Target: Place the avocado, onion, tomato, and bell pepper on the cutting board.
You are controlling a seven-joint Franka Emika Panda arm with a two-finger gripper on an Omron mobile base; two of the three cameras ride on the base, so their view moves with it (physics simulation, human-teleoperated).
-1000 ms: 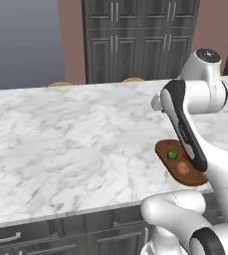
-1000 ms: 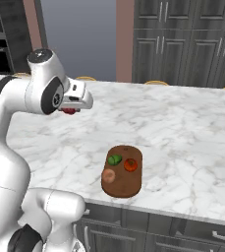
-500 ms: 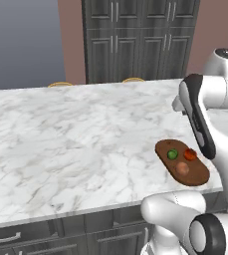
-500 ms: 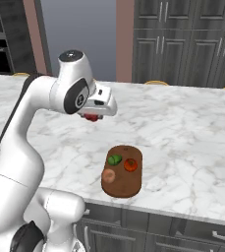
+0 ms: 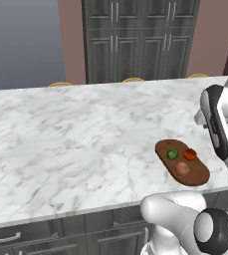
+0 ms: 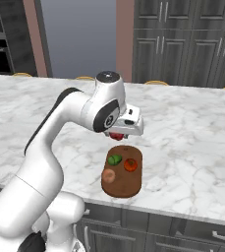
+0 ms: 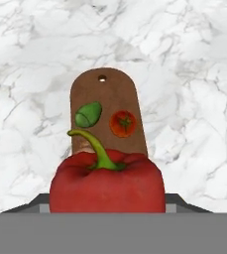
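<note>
My gripper [image 6: 117,133] is shut on the red bell pepper [image 6: 116,136], held in the air over the near end of the cutting board [image 6: 126,187]. In the hand view the bell pepper [image 7: 107,184] with its green stem fills the foreground and the fingers show on either side of it. On the dark brown board [image 7: 103,90] lie the green avocado [image 7: 88,114] and the tomato [image 7: 122,123]. In the right base view the avocado [image 6: 115,159], tomato [image 6: 130,165] and tan onion [image 6: 109,175] rest on the board. From the left I see the board [image 5: 198,175], avocado [image 5: 172,154], tomato [image 5: 190,154] and onion [image 5: 182,169].
The board lies near the front edge of a white marbled counter [image 5: 75,139]. Dark cabinets [image 5: 135,35] stand behind the counter, and chair backs [image 6: 155,82] peek over its far edge. Drawers [image 5: 16,238] run below the front edge.
The arm has swung rightward across the counter with the bell pepper in its grip, from well left of the board to above the board's near end.
</note>
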